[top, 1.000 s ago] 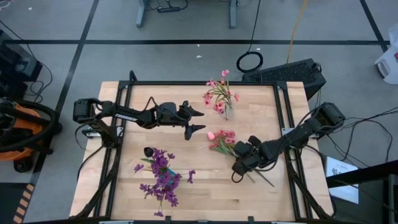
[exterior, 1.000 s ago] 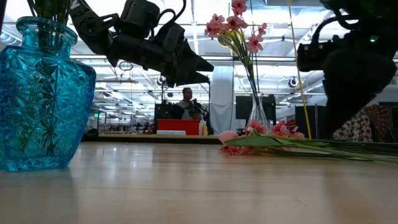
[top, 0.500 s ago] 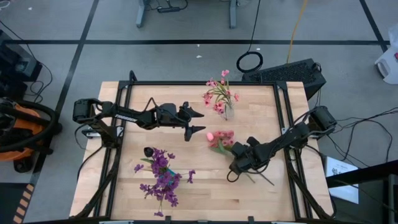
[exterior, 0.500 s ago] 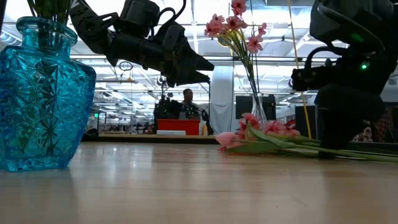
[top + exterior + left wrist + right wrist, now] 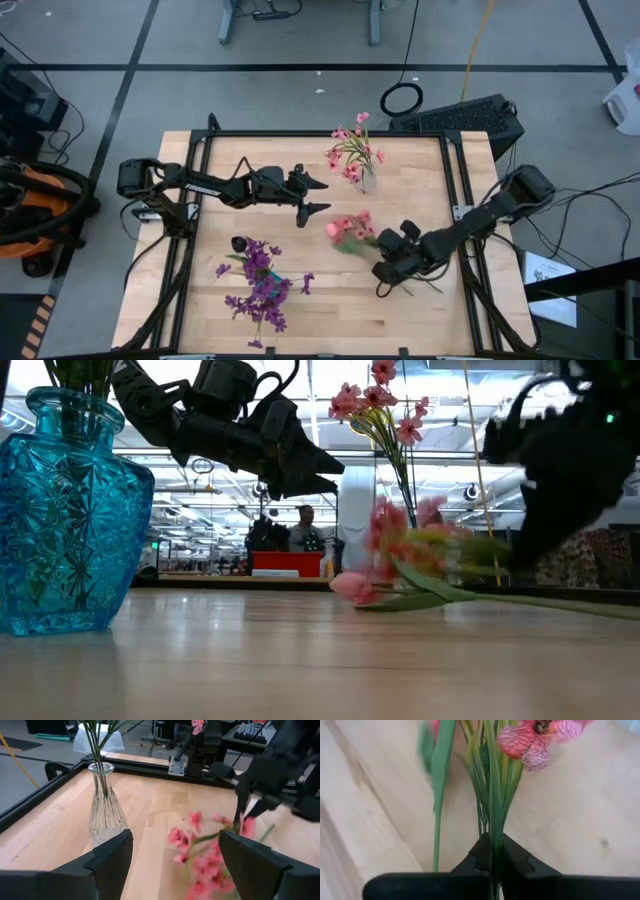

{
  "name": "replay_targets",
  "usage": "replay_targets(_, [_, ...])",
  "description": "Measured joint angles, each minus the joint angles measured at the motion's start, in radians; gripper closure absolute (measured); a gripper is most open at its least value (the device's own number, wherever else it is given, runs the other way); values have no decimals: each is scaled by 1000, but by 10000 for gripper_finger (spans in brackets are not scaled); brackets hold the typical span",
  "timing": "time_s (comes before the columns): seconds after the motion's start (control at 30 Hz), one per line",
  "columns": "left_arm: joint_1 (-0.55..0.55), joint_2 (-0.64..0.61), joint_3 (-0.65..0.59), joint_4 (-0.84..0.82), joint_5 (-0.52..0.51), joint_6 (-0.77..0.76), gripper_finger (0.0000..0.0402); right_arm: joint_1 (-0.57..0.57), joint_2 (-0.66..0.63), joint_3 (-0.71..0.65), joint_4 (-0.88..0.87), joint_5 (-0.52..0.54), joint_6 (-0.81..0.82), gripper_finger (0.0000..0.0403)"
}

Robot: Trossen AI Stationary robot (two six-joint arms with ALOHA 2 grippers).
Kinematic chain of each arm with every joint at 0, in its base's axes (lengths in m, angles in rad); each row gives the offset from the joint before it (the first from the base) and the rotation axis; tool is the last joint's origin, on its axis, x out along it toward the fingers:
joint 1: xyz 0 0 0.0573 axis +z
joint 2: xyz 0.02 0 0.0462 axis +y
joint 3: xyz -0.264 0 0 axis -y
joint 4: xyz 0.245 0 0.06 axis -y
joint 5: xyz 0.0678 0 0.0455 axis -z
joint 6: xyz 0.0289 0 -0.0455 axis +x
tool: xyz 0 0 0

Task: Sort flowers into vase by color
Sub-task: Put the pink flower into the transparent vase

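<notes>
On the wooden worktop [image 5: 330, 300], your purple flowers [image 5: 258, 285] fill the blue vase [image 5: 68, 510] nearest you. Mid-table, your right gripper [image 5: 492, 851] pinches the pink spray [image 5: 348, 232] by its stems, blossoms raised; your left gripper [image 5: 312, 194] hovers spread wide. Farthest stands the clear vase [image 5: 104, 812] of pink blooms.

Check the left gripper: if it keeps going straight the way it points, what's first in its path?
Probably the pink flowers held up by the right gripper. The left gripper is open, and its wrist view shows them dead ahead between the fingers, though depth is unclear. The glass vase sits off to one side.
</notes>
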Motion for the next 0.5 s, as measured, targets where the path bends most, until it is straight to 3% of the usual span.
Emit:
replay_targets(0.3, [0,0,0,-1,0,0,105,92,-170,0,10,179,-48,398])
replay_targets(0.5, [0,0,0,-3,0,-7,105,136,-281,0,136,329,-212,398])
